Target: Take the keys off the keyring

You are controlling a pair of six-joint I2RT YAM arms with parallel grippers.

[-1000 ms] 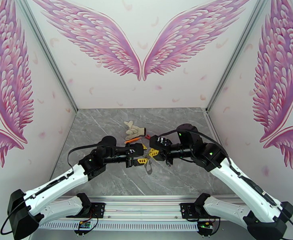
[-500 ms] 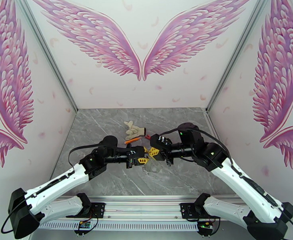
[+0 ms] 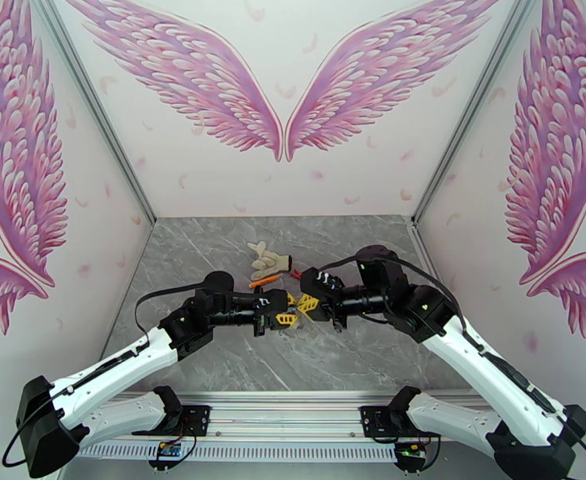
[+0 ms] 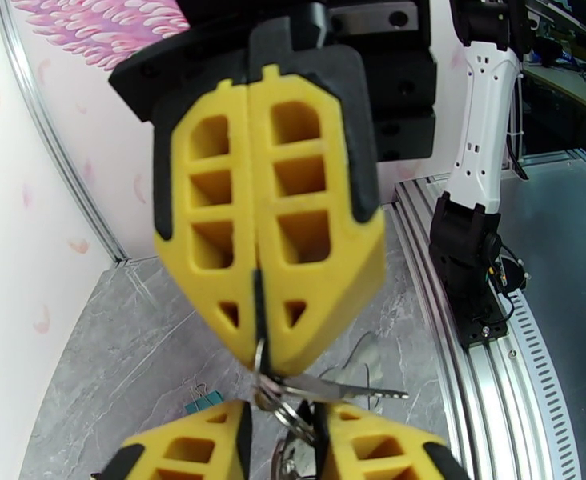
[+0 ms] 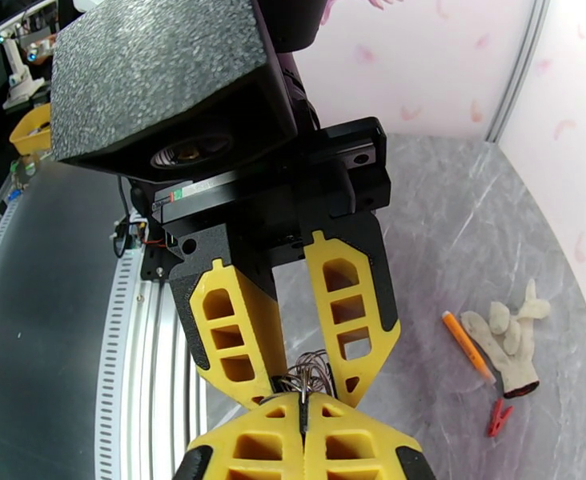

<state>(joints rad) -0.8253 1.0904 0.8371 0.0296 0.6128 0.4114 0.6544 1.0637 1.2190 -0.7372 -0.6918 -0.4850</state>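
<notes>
- My right end effector (image 4: 258, 358) is clamped flat on a small silver ring of the keys (image 4: 337, 388), anchoring the bunch in the air above the bench (image 4: 125, 362).
- My left end effector (image 5: 307, 387) is narrowed around that bunch, tip to tip with the right, probably to pull against it. Whether it grips the keyring, I cannot tell.

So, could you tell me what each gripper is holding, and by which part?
The right gripper pinches the keys by a small ring at its fingertips; the left gripper clasps the same bunch's rings.
</notes>
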